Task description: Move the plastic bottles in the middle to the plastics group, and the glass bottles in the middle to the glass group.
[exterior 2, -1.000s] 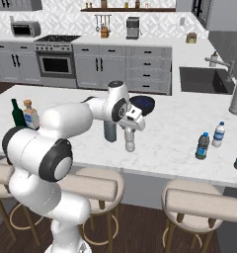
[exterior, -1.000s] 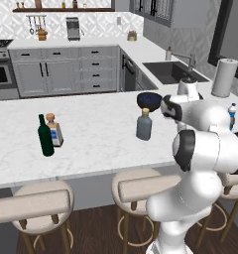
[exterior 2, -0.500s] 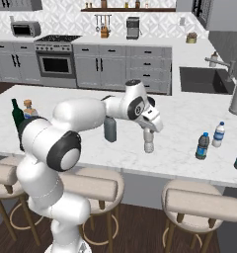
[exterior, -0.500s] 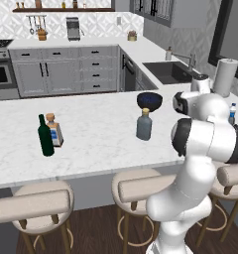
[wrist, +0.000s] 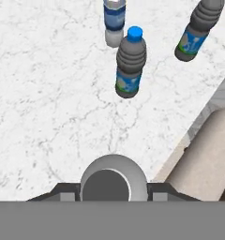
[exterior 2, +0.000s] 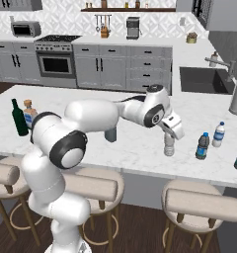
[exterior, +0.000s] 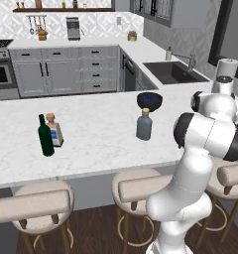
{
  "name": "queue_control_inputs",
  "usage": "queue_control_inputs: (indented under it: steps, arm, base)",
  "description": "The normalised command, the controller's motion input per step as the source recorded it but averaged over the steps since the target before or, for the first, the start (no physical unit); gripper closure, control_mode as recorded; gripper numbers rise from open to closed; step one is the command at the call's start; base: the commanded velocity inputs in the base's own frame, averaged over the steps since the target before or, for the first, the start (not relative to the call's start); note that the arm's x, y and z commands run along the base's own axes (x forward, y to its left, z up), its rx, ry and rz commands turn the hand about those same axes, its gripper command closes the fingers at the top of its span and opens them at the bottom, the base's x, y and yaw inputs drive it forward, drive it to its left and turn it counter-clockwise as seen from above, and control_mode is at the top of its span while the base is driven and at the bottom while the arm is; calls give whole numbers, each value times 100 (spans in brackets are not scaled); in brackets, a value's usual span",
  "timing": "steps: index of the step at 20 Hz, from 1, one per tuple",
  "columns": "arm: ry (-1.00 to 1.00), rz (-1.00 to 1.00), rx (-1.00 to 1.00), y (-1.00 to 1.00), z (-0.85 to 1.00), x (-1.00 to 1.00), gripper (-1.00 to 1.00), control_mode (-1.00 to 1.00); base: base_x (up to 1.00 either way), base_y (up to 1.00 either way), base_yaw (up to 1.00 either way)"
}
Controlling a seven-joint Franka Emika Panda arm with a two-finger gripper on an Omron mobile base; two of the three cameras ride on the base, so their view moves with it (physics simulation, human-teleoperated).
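Arm point(exterior 2: 98, 113) outstretched rightward, wrist bent down, fingers point(exterior 2: 169, 143) around pale bottle point(exterior 2: 169, 147).

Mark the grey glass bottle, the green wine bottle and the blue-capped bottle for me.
grey glass bottle point(exterior: 144, 127), left base view, body.
green wine bottle point(exterior: 45, 139), left base view, lower body.
blue-capped bottle point(wrist: 130, 63), hand view, ribbed shoulder.

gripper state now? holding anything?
Gripper: shut on the pale plastic bottle, which is being carried above the counter toward the other plastic bottles.

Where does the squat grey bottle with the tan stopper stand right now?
In the left base view, the squat grey bottle stands mid-counter, just in front of the dark bowl.
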Motion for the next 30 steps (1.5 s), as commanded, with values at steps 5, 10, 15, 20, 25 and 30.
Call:
queue_control_inputs:
  steps: [5,10,15,20,25,30]
  arm:
    - [0,-17,0,-86,-2,-3,100,-100]
    - [5,-15,0,-79,-12,8,100,-100]
    - [5,-8,7,-66,-29,13,100,-100]
    - [-1,-1,14,-42,-38,10,100,-100]
    - [-5,0,9,-31,-33,20,100,-100]
    - [-7,0,4,-17,-27,29,100,-100]
  base:
    - [0,0,0]
    - [0,0,0]
    - [0,0,0]
    - [0,0,0]
    - [0,0,0]
    - [0,0,0]
